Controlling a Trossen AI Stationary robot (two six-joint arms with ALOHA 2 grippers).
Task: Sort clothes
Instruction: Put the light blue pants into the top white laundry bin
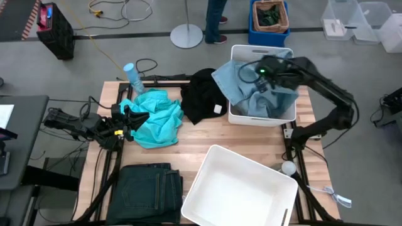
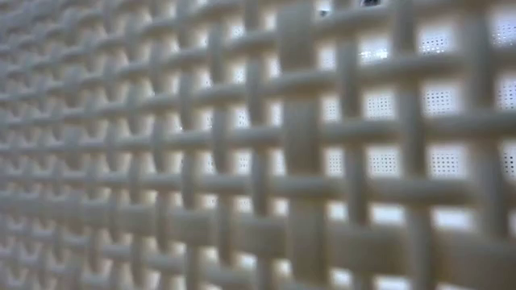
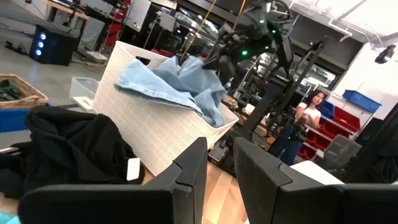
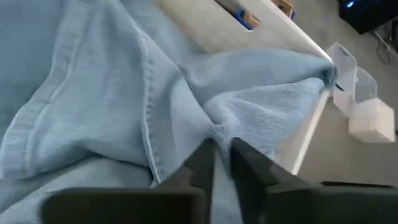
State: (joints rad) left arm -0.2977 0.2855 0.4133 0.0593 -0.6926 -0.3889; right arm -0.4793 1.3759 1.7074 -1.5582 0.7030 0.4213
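Note:
The pale blue denim piece [image 1: 254, 94] lies bunched in the far white bin [image 1: 233, 114] and drapes over its rim; it also shows in the left wrist view [image 3: 177, 81]. My right gripper [image 1: 274, 75] is over that bin, partly open above the denim [image 4: 124, 93]. The bright turquoise top [image 1: 157, 119] lies crumpled on the table at the left. My left gripper [image 3: 221, 168] is raised at its left edge [image 1: 129, 119], open, with nothing between its fingers. The black top [image 1: 202, 94] lies heaped between the turquoise top and the far bin. The dark jeans [image 1: 151, 185] lie folded at the near left. My right gripper holds nothing; its two fingers are parted over the denim. It comes from above, slanting down [image 3: 227, 50]. The cloth lies loose beneath the fingers, in the bin and over its rim [image 3: 149, 87].
A second white bin [image 1: 242, 188] stands tilted at the near right, and its lattice wall [image 2: 258, 145] fills the low view. A pale blue bottle [image 1: 133, 76] stands at the far left. Bare wood shows between the bins. A person [image 3: 298, 124] stands beyond the table.

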